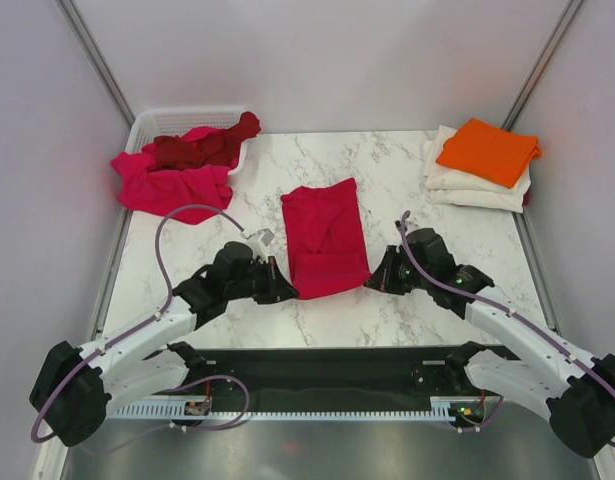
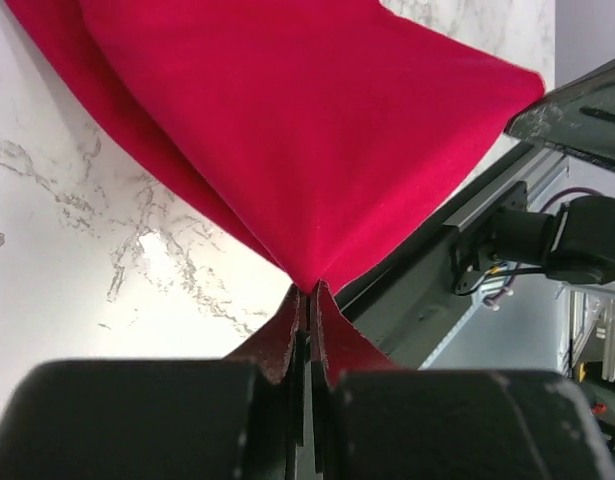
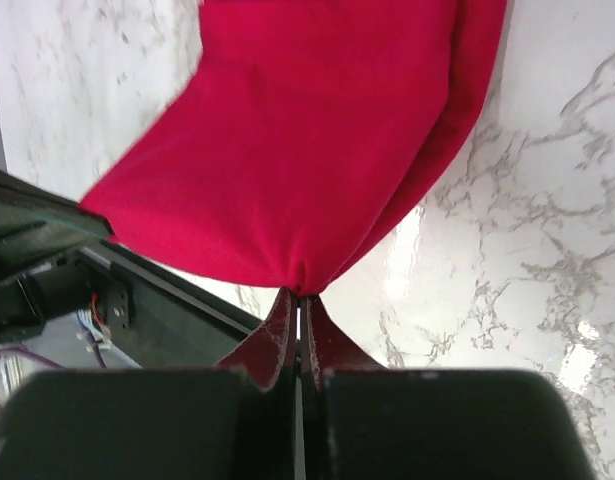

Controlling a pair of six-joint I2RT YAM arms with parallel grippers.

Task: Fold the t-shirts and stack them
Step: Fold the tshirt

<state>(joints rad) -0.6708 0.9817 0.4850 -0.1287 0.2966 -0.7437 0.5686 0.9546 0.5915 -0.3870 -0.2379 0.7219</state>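
Note:
A crimson red t-shirt [image 1: 325, 238] lies folded lengthwise in the middle of the marble table. My left gripper [image 1: 284, 291] is shut on its near left corner; the left wrist view shows the cloth [image 2: 287, 130] pinched at the gripper tips [image 2: 312, 290]. My right gripper [image 1: 373, 282] is shut on its near right corner, seen pinched in the right wrist view [image 3: 299, 293] under the red cloth [image 3: 307, 130]. A magenta-pink t-shirt [image 1: 167, 185] and a dark maroon one [image 1: 202, 148] hang crumpled over the basket. An orange t-shirt [image 1: 487, 150] lies folded on cream-white ones [image 1: 472, 185] at the far right.
A white plastic basket [image 1: 152, 125] stands at the far left corner. A black rail [image 1: 327, 385] runs along the table's near edge between the arm bases. Grey walls close in both sides.

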